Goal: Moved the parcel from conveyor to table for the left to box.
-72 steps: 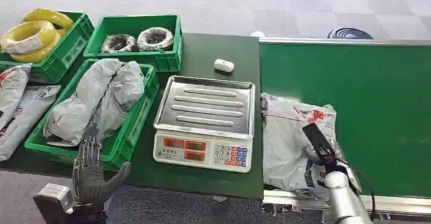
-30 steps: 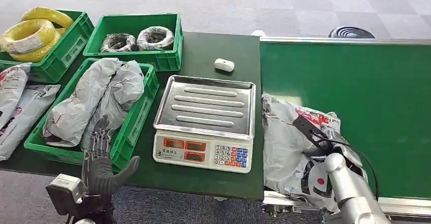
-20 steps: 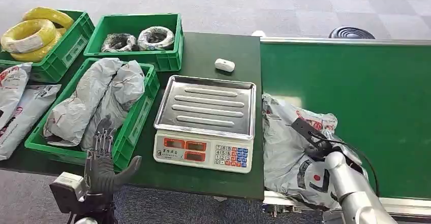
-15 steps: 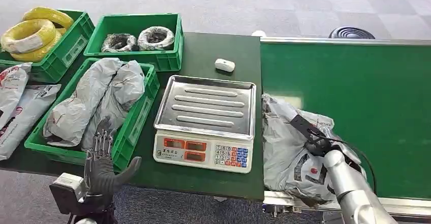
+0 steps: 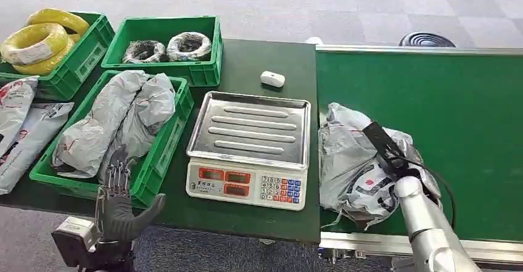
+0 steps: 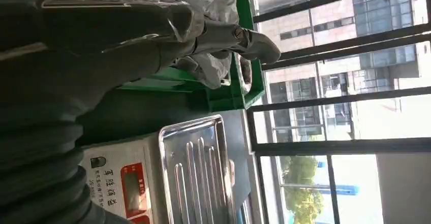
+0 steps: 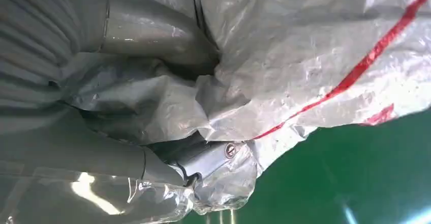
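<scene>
Head view: right hand point(image 5: 404, 172) clamps bunched parcel point(image 5: 348, 161) on conveyor point(image 5: 462, 111); lift toward table point(image 5: 271, 59) next; left hand point(image 5: 117, 207) fingers apart.

A: What colours are on the parcel point(image 5: 351, 164)?
B: Silver-grey plastic, crinkled, with red stripes and black print. It lies on a plain dark green conveyor point(image 5: 444, 105).

A: And the table point(image 5: 259, 59)?
B: Dark green. At nine o'clock, bright green crates point(image 5: 161, 155) hold grey bags point(image 5: 117, 124); at eleven o'clock, yellow coils point(image 5: 37, 41). The scale point(image 5: 247, 152) has a steel tray, white body, red displays, and blue and red keys.
</scene>
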Motion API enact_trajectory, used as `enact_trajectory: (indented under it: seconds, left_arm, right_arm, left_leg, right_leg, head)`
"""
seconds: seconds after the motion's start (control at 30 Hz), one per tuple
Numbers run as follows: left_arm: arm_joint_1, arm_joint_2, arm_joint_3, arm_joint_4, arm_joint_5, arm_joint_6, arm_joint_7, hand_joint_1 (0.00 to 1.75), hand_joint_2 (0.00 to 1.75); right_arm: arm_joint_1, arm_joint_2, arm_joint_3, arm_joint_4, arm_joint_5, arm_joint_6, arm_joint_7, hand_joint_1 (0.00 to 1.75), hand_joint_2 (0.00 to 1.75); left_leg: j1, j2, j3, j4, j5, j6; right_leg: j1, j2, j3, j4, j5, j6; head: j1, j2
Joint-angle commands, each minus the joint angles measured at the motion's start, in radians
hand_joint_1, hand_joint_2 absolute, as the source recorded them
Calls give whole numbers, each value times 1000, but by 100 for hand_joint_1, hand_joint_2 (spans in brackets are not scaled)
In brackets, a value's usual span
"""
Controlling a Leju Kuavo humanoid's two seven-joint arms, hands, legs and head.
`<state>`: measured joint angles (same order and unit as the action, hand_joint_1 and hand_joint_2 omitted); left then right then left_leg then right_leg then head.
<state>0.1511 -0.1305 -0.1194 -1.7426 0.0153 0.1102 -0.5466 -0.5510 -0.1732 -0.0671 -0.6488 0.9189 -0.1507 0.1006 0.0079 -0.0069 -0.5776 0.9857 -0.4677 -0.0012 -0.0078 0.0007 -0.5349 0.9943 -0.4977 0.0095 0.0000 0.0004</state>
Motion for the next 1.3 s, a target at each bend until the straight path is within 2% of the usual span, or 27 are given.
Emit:
enact_trajectory:
  seconds: [0.03, 0.07, 0.17, 0.23, 0.3, 0.37, 0.4, 0.43, 0.47, 0.5, 0.53, 0.57, 0.6, 0.63, 0.67, 0.7, 0.73, 0.83, 1.03, 1.27, 1.3]
  left_arm:
    - [-1, 17, -9, -33, -41, 45, -40, 0, 175]
    - [-11, 17, -11, -31, -54, 53, -46, 0, 175]
    - [-63, 24, -17, -6, -74, 65, -59, 0, 175]
    - [-99, 34, -16, 15, -81, 73, -65, 0, 175]
    - [-120, 37, -9, 33, -81, 76, -64, 0, 175]
    - [-139, 47, -7, 44, -82, 77, -76, 0, 175]
    - [-148, 49, -5, 49, -84, 79, -81, 0, 175]
    - [-158, 49, -2, 53, -84, 79, -84, 0, 175]
    - [-178, 56, 0, 59, -81, 75, -90, 0, 175]
    - [-188, 58, 5, 60, -77, 73, -89, 0, 175]
    - [-203, 65, 7, 64, -72, 68, -89, 0, 175]
    - [-232, 74, 13, 75, -59, 56, -83, 0, 175]
    - [-239, 74, 16, 77, -56, 54, -80, 0, 175]
    - [-257, 76, 21, 85, -48, 42, -72, 0, 175]
    - [-278, 75, 31, 94, -41, 33, -63, 0, 175]
    - [-285, 75, 34, 95, -40, 30, -59, 0, 175]
    - [-299, 75, 37, 102, -37, 21, -52, 0, 175]
    - [-337, 67, 45, 114, -46, 7, -22, 0, 175]
    - [-352, 56, 53, 130, -53, -2, -5, 0, 175]
    - [-348, 56, 55, 129, -57, -5, 1, 0, 175]
    - [-347, 56, 56, 129, -59, -6, 4, 0, 175]
  right_arm:
    - [142, 73, -194, -551, 28, -330, 50, 175, 175]
    - [185, 96, -217, -674, 7, -409, -11, 175, 175]
    - [236, 143, -218, -864, 26, -547, -156, 175, 175]
    - [211, 161, -152, -887, 18, -545, -203, 175, 175]
    - [179, 183, -125, -871, 63, -547, -179, 175, 175]
    - [128, 174, -26, -817, 24, -460, -221, 175, 175]
    - [96, 185, 2, -779, 20, -457, -225, 175, 175]
    - [74, 186, 42, -752, -4, -410, -252, 175, 175]
    - [45, 200, 87, -719, -126, -302, -327, 175, 175]
    - [30, 212, 100, -695, -123, -305, -328, 175, 175]
    - [11, 212, 133, -653, -174, -200, -329, 175, 175]
    - [-16, 221, 150, -592, -192, -130, -309, 175, 175]
    - [-22, 225, 151, -574, -195, -132, -313, 175, 175]
    - [-45, 228, 155, -499, -281, 10, -296, 175, 175]
    - [-73, 227, 162, -406, -308, 67, -285, 175, 175]
    - [-81, 229, 160, -370, -312, 56, -309, 175, 175]
    - [-106, 228, 157, -283, -351, 122, -282, 175, 175]
    - [-171, 214, 192, -62, -337, 172, -296, 175, 175]
    - [-234, 239, 240, 139, -298, 228, -297, 175, 175]
    - [-240, 243, 269, 153, -267, 220, -305, 175, 175]
    - [-240, 248, 277, 155, -252, 200, -305, 0, 175]
  left_leg:
    - [-1, -1, -2, 0, 0, 0]
    - [-1, -2, -1, 0, 0, 0]
    - [-1, -3, -2, -1, 0, -1]
    - [-1, -3, -3, 0, 1, -1]
    - [-1, 1, -4, 0, 1, -1]
    - [0, 4, -2, -1, 1, -1]
    - [0, 9, -1, -2, 2, -1]
    - [0, 8, -1, -2, 1, 0]
    - [0, 9, -1, -1, 1, -1]
    - [0, 9, -1, -1, 1, -1]
    - [0, 12, -1, -1, 1, -1]
    - [0, 8, -1, -1, 1, -1]
    - [0, 9, 0, -2, 2, -1]
    - [1, 8, 1, -2, 3, -2]
    - [1, 8, 1, -2, 3, -2]
    - [1, 5, 1, -2, 3, -1]
    - [1, 5, 1, -1, 3, -1]
    - [1, 6, 1, -2, 3, -1]
    - [1, 4, 0, -1, 2, -1]
    - [1, 2, -2, -1, 3, -1]
    - [1, 2, -2, -1, 2, -1]
  right_leg:
    - [-1, -1, -2, 1, 0, 0]
    - [-1, -2, -1, 0, 0, -1]
    - [-1, -1, -2, 1, -1, -1]
    - [0, -2, -3, 1, -1, -1]
    - [-1, 2, -6, 2, 1, -1]
    - [0, 4, -4, 0, 1, -1]
    - [0, 8, -5, 0, 3, -1]
    - [0, 7, -4, 1, 2, -1]
    - [0, 8, -5, 1, 3, -1]
    - [0, 9, -5, 2, 2, -1]
    - [0, 11, -5, 2, 3, -1]
    - [1, 7, -3, 2, 3, -1]
    - [1, 8, -3, 1, 3, -2]
    - [1, 8, -2, 0, 3, -2]
    - [1, 7, -3, 0, 3, -2]
    - [1, 4, -1, 0, 3, -2]
    - [2, 4, -1, 0, 2, -1]
    - [2, 5, 0, -1, 3, -1]
    - [1, 3, -1, 1, 2, -1]
    - [1, 1, -3, 1, 1, -1]
    - [1, 2, -3, 1, 1, -1]
  head:
    - [0, 0]
    - [1, 0]
    - [0, 0]
    - [0, 0]
    - [0, 0]
    - [0, 0]
    - [0, 0]
    - [0, 0]
    - [0, 0]
    - [0, 0]
    - [0, 0]
    - [1, 0]
    - [0, 0]
    - [0, 0]
    - [0, 0]
    - [0, 0]
    - [1, 0]
    - [0, 0]
    - [0, 0]
    - [1, 0]
    - [0, 0]
